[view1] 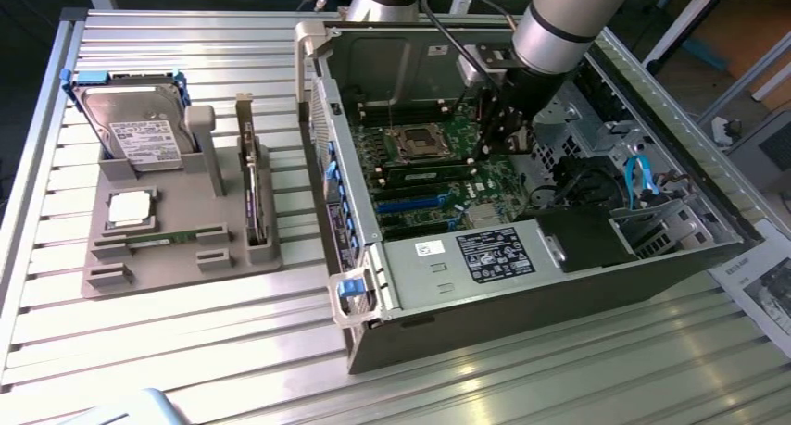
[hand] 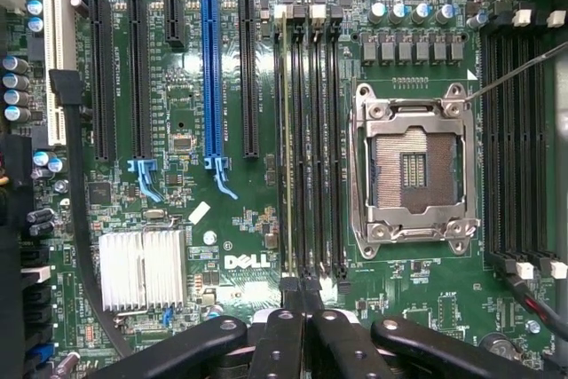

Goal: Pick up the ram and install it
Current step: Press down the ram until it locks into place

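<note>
Pincer [hand: 300, 295] of mine pressed together over green motherboard [hand: 222, 246], black memory slots [hand: 311, 139] beneath, silver processor socket [hand: 413, 170] beside, open grey computer case [view1: 520, 258] around.

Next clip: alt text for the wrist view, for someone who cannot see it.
Looking straight down at a green motherboard, the shut gripper sits at the end of a bank of memory slots, where a ram stick stands in one slot. Beside the slots lies an empty processor socket; a blue expansion slot is further off.
</note>
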Robot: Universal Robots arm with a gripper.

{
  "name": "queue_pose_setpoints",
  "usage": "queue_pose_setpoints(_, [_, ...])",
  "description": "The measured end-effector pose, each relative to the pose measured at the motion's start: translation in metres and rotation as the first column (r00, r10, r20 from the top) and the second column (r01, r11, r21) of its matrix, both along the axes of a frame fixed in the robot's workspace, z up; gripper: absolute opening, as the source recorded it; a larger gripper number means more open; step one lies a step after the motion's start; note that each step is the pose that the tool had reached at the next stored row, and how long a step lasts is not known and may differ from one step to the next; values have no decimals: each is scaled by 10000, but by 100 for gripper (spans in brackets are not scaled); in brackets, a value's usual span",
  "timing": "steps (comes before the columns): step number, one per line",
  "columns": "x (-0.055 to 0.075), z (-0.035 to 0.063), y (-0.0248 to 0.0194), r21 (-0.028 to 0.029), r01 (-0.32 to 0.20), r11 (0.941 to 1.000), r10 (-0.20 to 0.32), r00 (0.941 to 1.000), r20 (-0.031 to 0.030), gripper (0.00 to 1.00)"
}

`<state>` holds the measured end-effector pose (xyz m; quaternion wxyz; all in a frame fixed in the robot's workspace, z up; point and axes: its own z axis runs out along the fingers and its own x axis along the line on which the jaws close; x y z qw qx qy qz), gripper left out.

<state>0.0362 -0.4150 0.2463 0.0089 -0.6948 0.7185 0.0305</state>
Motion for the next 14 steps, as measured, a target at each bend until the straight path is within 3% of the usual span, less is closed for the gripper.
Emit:
queue_pose_setpoints(6, [-5, 0, 0, -3, -2, 10000, 2, 10000, 0, 10])
queue_pose_setpoints(14, [-241, -9, -1, -2, -1, 10000, 1, 10000, 23, 10])
